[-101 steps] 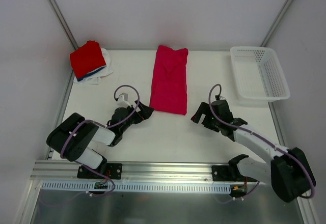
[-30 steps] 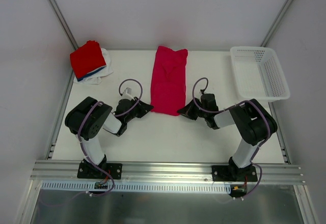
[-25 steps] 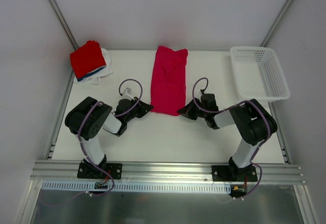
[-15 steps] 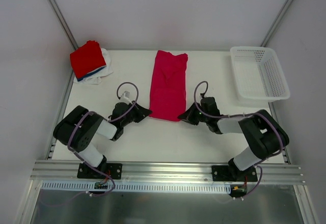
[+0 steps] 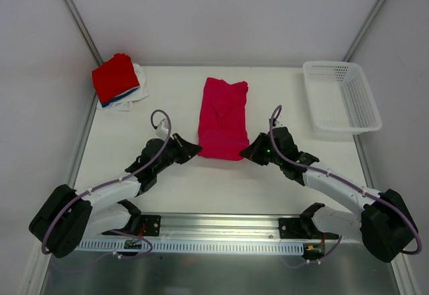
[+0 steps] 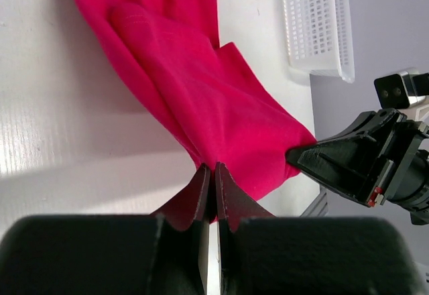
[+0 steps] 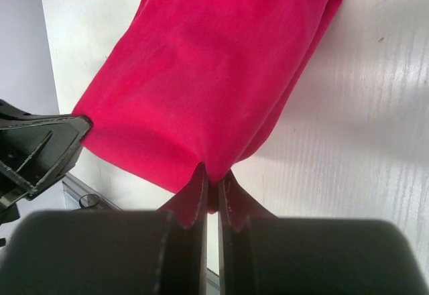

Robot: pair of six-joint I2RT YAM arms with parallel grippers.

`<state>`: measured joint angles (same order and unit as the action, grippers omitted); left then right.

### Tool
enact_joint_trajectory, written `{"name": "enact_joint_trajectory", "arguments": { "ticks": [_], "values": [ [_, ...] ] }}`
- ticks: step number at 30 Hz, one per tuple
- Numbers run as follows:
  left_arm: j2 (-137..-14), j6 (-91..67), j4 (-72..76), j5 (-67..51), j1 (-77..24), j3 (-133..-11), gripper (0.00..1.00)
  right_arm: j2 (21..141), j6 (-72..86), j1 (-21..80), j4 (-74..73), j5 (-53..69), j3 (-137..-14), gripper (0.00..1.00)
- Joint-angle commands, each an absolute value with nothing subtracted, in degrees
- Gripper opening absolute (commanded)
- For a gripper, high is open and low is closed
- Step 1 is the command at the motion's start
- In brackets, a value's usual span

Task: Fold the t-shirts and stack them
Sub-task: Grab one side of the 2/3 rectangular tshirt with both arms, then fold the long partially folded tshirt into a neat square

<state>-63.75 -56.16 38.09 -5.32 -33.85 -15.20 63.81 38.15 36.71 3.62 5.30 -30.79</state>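
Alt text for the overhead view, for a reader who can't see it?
From above: the left gripper and right gripper each pinch a near corner of a crimson-pink t-shirt in the middle. A stack of folded shirts, red on top, sits back left; a white mesh basket sits back right.

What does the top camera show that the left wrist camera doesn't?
Of the two, only the top view shows the stack of folded shirts in the far left corner. Only the left wrist view shows, close up, the left pincer shut on the pink shirt's near corner. Both show the pink shirt, the white basket and the right pincer at the shirt's other near corner.
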Motion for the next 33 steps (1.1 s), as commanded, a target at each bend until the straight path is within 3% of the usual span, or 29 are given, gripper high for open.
{"name": "enact_joint_trajectory", "arguments": {
  "ticks": [1,17,33],
  "values": [
    [-60.03,-52.57,30.07,-1.49,-34.1,-19.59,0.0,62.49,35.95,36.83,-3.33,0.97,-34.62,0.01],
    [-69.33,-43.95,23.73,-0.35,-34.01,-35.32,0.0,80.5,27.86,35.86,-10.28,-2.29,-57.64,0.01],
    [-82.7,-38.58,24.17,-0.44,-29.53,-50.26,0.0,95.79,22.94,28.57,-13.45,2.63,-77.06,0.0]
  ]
}}
